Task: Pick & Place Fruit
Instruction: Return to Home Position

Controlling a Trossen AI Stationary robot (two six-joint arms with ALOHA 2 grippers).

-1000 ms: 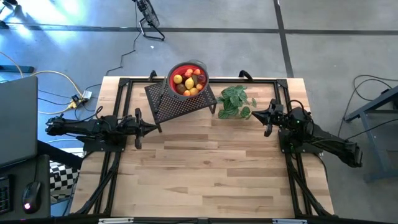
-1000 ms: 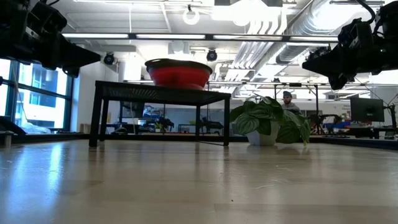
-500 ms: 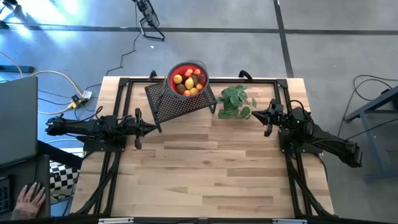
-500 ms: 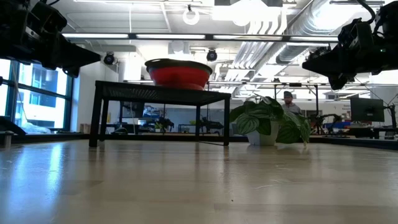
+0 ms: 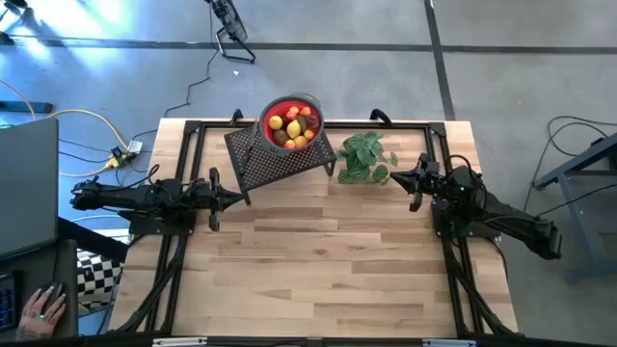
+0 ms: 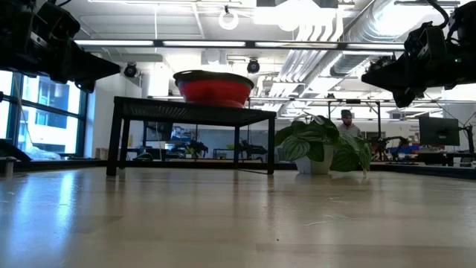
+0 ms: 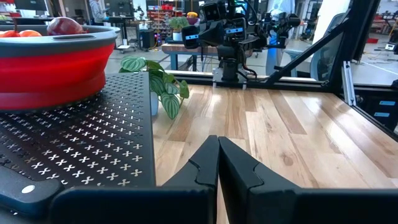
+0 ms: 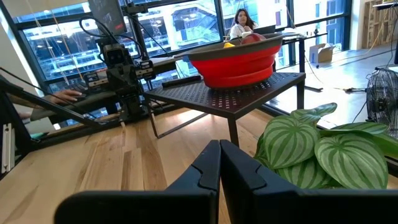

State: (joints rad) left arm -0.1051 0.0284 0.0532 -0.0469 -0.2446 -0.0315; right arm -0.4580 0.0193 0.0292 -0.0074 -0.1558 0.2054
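The fruit (image 5: 292, 126), yellow, orange and dark red pieces, lies piled in a red bowl (image 5: 267, 116) that stands on a black perforated rack (image 5: 280, 161) at the table's far side. The bowl also shows in the low view (image 6: 213, 88), the left wrist view (image 7: 53, 59) and the right wrist view (image 8: 234, 61). My left gripper (image 5: 241, 200) hovers shut at the table's left, beside the rack's near left corner. My right gripper (image 5: 391, 179) hovers shut at the right, just right of the plant. Neither touches anything.
A green leafy plant (image 5: 364, 157) in a small pot stands right of the rack, close to my right gripper. Black frame rails (image 5: 189, 130) run along the table's edges. Bare wood (image 5: 318, 260) spreads over the near half. A person's hand (image 5: 39, 310) rests off the table's left near corner.
Both arms kept still. A person's hand came onto the mouse off the table's near left corner.
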